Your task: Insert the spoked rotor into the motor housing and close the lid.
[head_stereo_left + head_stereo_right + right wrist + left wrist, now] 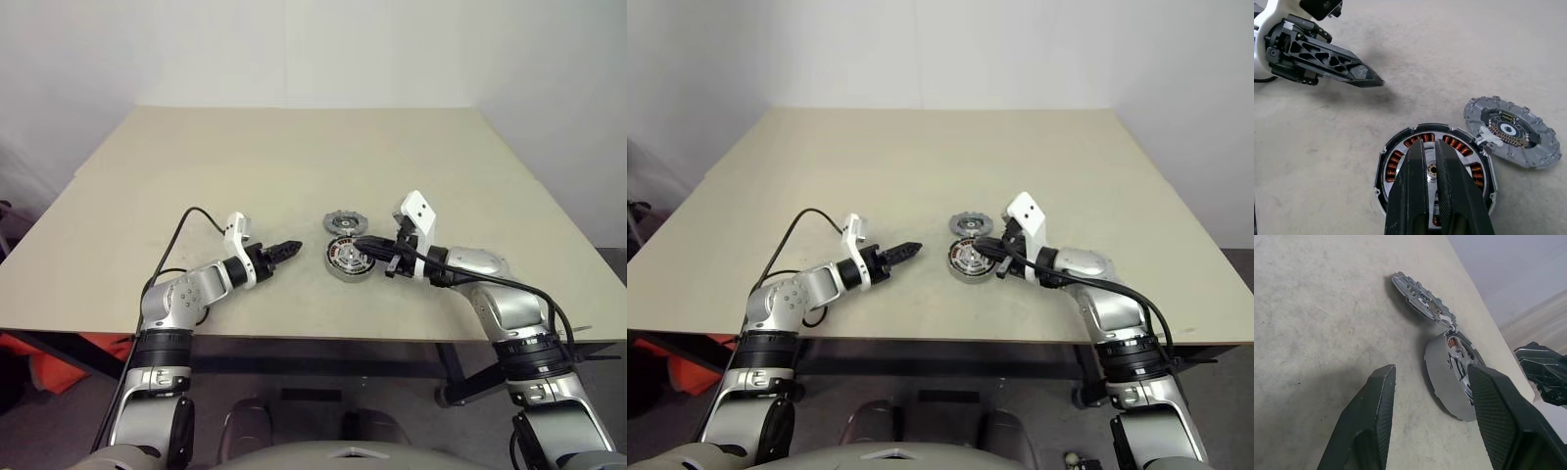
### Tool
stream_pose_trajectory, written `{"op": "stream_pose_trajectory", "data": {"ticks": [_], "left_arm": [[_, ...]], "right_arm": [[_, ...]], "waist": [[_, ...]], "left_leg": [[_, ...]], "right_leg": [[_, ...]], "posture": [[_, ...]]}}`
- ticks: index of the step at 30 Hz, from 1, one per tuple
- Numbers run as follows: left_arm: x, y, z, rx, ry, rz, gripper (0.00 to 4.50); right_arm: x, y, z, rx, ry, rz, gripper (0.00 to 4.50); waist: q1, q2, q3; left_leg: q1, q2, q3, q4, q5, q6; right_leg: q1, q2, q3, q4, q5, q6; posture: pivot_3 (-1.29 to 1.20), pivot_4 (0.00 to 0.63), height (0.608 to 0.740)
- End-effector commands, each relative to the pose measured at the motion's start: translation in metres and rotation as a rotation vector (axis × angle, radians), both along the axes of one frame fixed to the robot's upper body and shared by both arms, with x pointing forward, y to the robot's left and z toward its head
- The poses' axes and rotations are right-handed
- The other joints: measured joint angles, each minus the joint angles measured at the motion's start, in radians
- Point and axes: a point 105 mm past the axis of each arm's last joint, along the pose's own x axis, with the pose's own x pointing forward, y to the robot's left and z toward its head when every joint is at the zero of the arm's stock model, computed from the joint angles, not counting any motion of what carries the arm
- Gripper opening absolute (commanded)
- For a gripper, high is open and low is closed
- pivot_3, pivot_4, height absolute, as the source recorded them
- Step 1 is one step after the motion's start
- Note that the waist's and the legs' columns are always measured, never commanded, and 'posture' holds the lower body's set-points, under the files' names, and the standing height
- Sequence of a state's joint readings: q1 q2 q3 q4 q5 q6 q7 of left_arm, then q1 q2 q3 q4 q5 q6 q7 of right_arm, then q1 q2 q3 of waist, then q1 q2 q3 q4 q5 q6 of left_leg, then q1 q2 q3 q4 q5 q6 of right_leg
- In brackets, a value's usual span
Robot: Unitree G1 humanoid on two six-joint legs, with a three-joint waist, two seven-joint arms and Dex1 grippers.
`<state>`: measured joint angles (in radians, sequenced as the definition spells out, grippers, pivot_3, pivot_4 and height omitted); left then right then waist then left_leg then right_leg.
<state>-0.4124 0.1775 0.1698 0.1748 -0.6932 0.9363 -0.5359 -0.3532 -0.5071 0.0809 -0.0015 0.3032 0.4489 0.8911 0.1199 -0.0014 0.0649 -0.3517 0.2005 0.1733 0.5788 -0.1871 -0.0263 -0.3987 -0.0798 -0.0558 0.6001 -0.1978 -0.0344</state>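
Right now I am looking down at the beige table [294,166], which is carrying everything in front of me. Near its front edge, the motor housing [348,257] is lying flat, its ring of copper windings facing up. Just behind it, the lid [342,222] is resting on the table, its edge touching or nearly touching the housing's rim; from the wrist views I am seeing its ribbed inner face turned upward.

My right hand [1432,161] is hovering directly over the centre of the housing, its two black fingers pressed almost together with only a thin slit between them. In the right wrist view something bright and silvery is showing between and under the fingertips at the housing's hub, which looks like the spoked rotor [1431,169], but I cannot tell whether the fingers are pinching it or whether it is already sitting in the housing.

My left hand [286,250] is waiting to the left of the housing, apart from it, pointing toward it. Its fingers [1374,406] are standing moderately apart, gripping nothing, with the housing showing beyond the gap.
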Motion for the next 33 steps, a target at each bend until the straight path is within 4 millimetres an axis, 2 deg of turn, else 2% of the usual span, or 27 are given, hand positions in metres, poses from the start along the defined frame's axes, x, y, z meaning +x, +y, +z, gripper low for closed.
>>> {"op": "stream_pose_trajectory", "data": {"ticks": [1, 8, 16, 19, 22, 26, 29, 33], "left_arm": [[0.002, 0.001, 0.01, 0.001, -0.046, 0.006, 2.46], [0.002, 0.001, 0.01, 0.002, -0.046, 0.005, 2.46], [0.003, 0.001, 0.009, 0.021, -0.062, 0.013, 2.46], [0.002, 0.002, 0.009, 0.034, -0.079, 0.016, 2.46], [0.002, 0.002, 0.01, 0.044, -0.093, 0.018, 2.46], [0.002, 0.001, 0.012, 0.059, -0.118, 0.015, 2.46], [0.003, 0.0, 0.012, 0.093, -0.15, 0.012, 2.46], [0.006, -0.002, 0.014, 0.156, -0.214, 0.004, 2.46]], "right_arm": [[0.0, -0.001, 0.016, 0.016, -0.054, 0.003, 0.34], [0.001, -0.001, 0.015, 0.008, -0.063, 0.003, 0.34], [0.017, -0.002, -0.014, -0.078, -0.048, -0.058, 0.34], [0.018, -0.003, -0.03, -0.113, -0.013, -0.067, 0.34], [0.017, -0.004, -0.037, -0.137, -0.003, -0.064, 0.34], [0.017, -0.005, -0.031, -0.144, -0.031, -0.054, 0.34], [0.019, -0.001, -0.011, -0.118, -0.09, -0.026, 0.34], [0.024, 0.002, -0.001, -0.107, -0.121, -0.026, 0.34]], "waist": [[0.0, 0.0, 0.0], [0.0, 0.0, 0.0], [-0.002, 0.0, 0.0], [-0.003, 0.0, 0.0], [-0.009, 0.0, 0.0], [-0.014, 0.0, 0.0], [-0.017, 0.0, 0.0], [-0.022, 0.0, 0.0]], "left_leg": [[0.0, 0.0, 0.0, 0.0, 0.0, 0.0], [0.0, 0.0, 0.0, 0.0, 0.0, 0.0], [0.0, 0.0, 0.0, 0.0, 0.0, 0.0], [0.0, 0.0, 0.0, 0.0, 0.0, 0.0], [0.0, 0.0, 0.0, 0.0, 0.0, 0.0], [0.001, 0.0, 0.0, 0.0, 0.0, 0.0], [0.002, 0.0, 0.0, 0.0, 0.0, 0.0], [0.0, 0.0, 0.0, 0.0, 0.0, 0.0]], "right_leg": [[0.0, 0.0, 0.0, 0.0, 0.0, 0.0], [0.0, 0.0, 0.0, 0.0, 0.0, 0.0], [0.0, 0.0, 0.0, 0.0, 0.0, 0.0], [0.0, 0.0, 0.0, 0.0, 0.0, 0.0], [0.0, 0.0, 0.0, 0.0, 0.0, 0.0], [0.001, 0.0, 0.0, 0.0, 0.0, 0.0], [0.002, 0.0, 0.0, 0.0, 0.0, 0.0], [0.0, 0.0, 0.0, 0.0, 0.0, 0.0]], "posture": [[0.0, 0.0, 0.74], [0.0, 0.0, 0.74], [0.0, 0.0, 0.74], [0.0, 0.0, 0.74], [0.0, 0.0, 0.74], [0.0, 0.0, 0.74], [0.0, 0.0, 0.74], [0.0, 0.0, 0.74]]}}
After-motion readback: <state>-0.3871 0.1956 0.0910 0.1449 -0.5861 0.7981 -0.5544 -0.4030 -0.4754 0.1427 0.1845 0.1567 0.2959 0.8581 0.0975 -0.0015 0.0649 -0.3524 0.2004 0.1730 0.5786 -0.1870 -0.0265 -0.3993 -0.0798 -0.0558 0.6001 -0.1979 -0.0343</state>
